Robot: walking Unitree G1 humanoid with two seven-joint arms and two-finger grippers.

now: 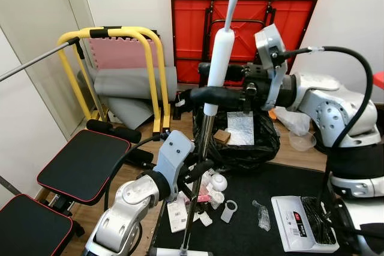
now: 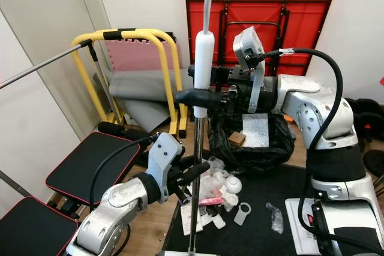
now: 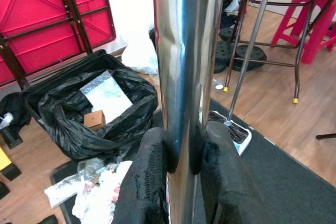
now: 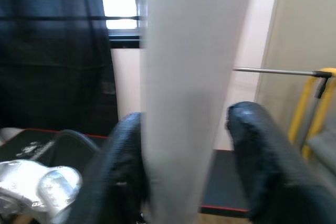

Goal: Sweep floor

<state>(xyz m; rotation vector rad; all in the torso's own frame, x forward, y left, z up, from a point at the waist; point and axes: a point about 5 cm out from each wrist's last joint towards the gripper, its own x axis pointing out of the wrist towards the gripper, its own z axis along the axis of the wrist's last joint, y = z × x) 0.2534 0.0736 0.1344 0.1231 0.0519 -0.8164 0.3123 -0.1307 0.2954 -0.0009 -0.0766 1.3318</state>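
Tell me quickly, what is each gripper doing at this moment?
Left gripper: closed on the metal shaft of the broom handle.
Right gripper: around the handle's white grip, one finger apart from it.

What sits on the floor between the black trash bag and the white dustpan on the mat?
Between the black trash bag and the white dustpan, the left eye view shows bare dark mat, with a crumpled clear wrapper near the dustpan.

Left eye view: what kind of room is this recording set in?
Probably a spare room in a home, used for exercise and storage: a black padded workout bench with yellow bars, a folded red table against the wall, and weight plates on the wooden floor.
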